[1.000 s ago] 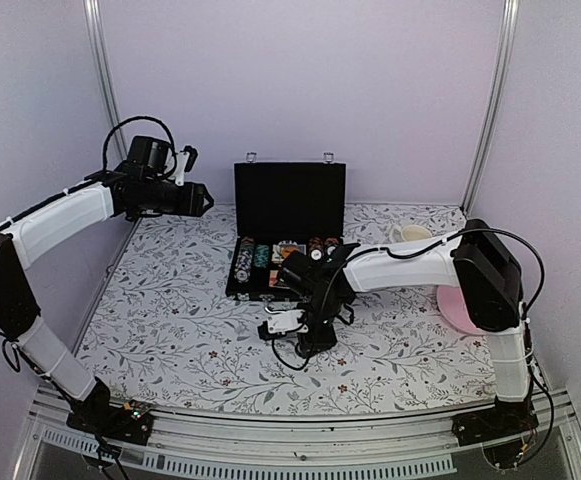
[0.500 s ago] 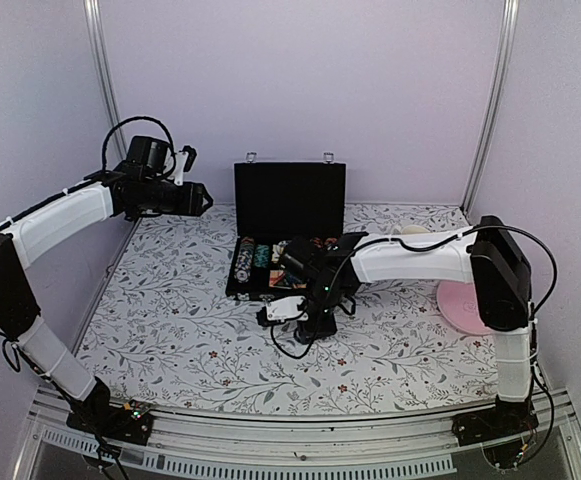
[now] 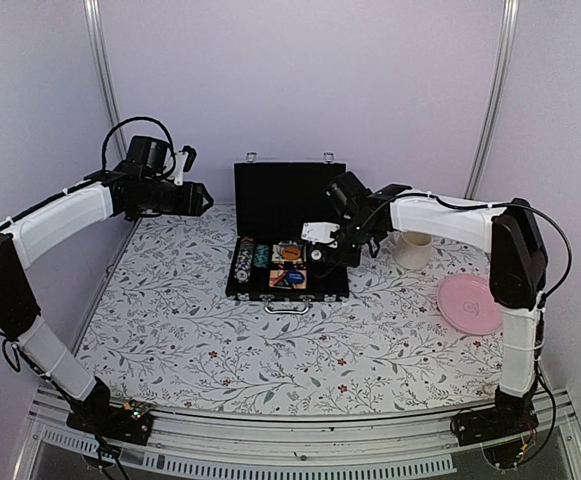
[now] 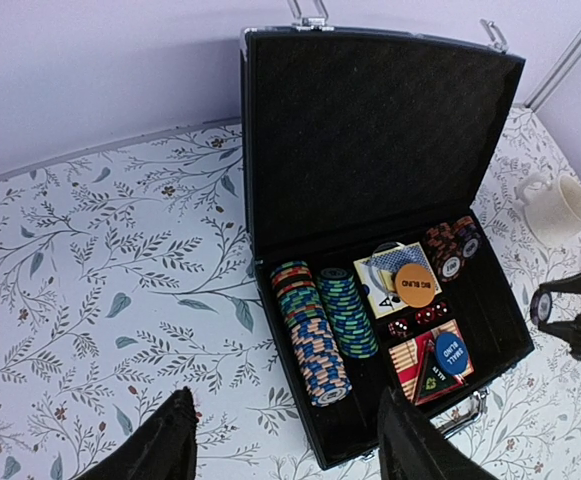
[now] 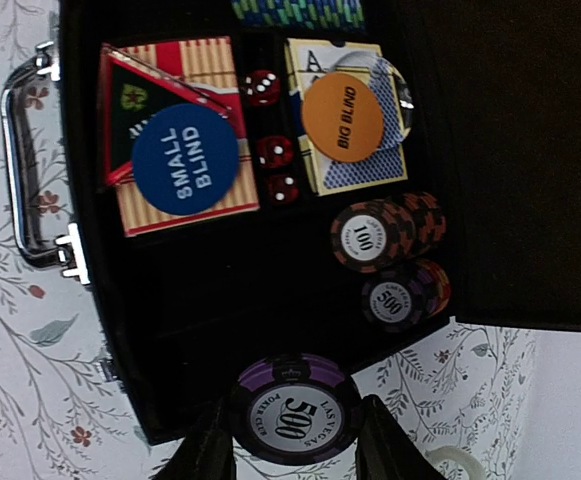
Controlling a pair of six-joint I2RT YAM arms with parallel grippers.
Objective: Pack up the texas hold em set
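Observation:
The black briefcase [image 3: 288, 283] lies open on the table with its lid [image 3: 290, 200] upright. Inside are two long rows of striped poker chips [image 4: 315, 330], two card decks under an orange button [image 4: 415, 285] and a blue button [image 4: 451, 353], red dice [image 4: 415, 320] and a triangle token [image 4: 425, 372]. Short 100 and 500 chip stacks [image 5: 370, 238] sit at the case's right end. My right gripper [image 5: 292, 432] is shut on a purple 500 poker chip [image 5: 290, 410], just over the case's right edge [image 3: 330, 252]. My left gripper [image 4: 285, 450] hangs open and holds nothing, high at the far left [image 3: 202, 198].
A cream mug [image 3: 411, 248] stands right of the case, close behind my right forearm. A pink plate [image 3: 470, 303] lies near the right edge. The case's silver handle [image 3: 288, 306] sticks out toward me. Metal frame posts rise at both back corners.
My right arm rose from the table in front of the case and swung right and back to the case's right end, carrying the purple chip. The left arm has stayed still.

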